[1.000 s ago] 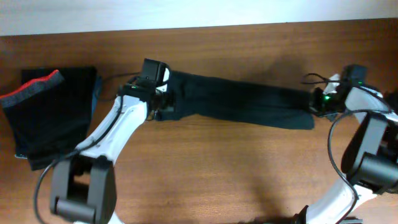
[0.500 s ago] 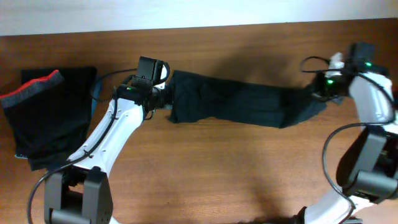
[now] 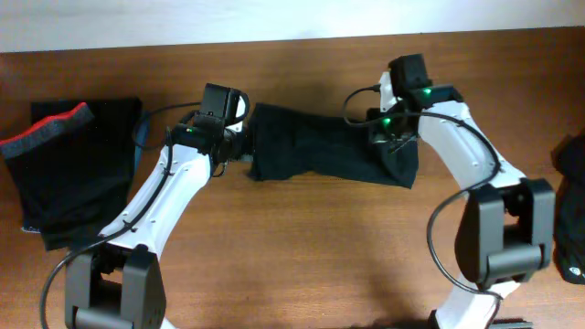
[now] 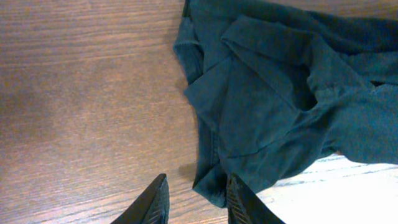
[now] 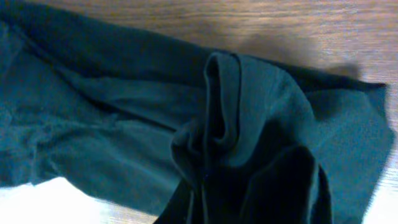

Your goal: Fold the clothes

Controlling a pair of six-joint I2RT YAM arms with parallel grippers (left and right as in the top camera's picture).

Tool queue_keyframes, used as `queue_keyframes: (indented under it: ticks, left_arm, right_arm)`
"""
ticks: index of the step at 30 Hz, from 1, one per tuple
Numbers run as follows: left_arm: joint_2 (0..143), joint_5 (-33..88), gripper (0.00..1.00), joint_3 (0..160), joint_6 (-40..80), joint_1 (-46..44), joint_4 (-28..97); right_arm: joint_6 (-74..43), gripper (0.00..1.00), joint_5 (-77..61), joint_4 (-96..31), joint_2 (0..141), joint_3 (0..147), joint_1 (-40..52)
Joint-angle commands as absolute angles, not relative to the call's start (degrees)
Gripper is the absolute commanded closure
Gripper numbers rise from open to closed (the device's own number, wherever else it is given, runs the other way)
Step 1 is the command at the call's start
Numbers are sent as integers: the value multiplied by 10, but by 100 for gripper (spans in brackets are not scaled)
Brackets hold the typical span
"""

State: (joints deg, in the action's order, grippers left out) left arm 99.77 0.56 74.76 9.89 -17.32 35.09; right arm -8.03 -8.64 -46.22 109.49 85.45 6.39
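A long plain black garment lies across the middle of the table, its right end doubled back over itself. My right gripper is shut on that folded-over end, above the garment's right part. In the right wrist view the bunched dark cloth covers the fingers. My left gripper sits at the garment's left end, jaws apart. In the left wrist view the left gripper straddles bare wood, and the garment's corner lies on the table below the fingers.
A folded black garment with a red-and-grey waistband lies at the far left, with a blue edge showing beside it. More dark fabric sits at the table's right edge. Bare wooden table spreads along the front.
My right gripper has swung left from the table's right side, carrying the garment's right end over the middle, so the garment is about three-quarters as long. The left gripper has barely shifted.
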Motion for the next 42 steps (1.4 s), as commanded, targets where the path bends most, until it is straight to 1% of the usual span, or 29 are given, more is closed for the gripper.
queue_keyframes:
  ticks: [1,9,41,42]
  left_arm:
    - [994,0,70,753,94,-171,357]
    - [994,0,69,753,94,-171,356]
    - [994,-1,69,753,94,-171,356]
    - [994,-1,69,753,94,-171,356]
  right_arm:
    - [-115,96,-70,-432,1134,865,85]
    - [-108,95,-70,-419,1149,865,108]
    - [-108,95,-70,-421,1149,865,109]
    - [-108,92,-73,-421,1149,865,109]
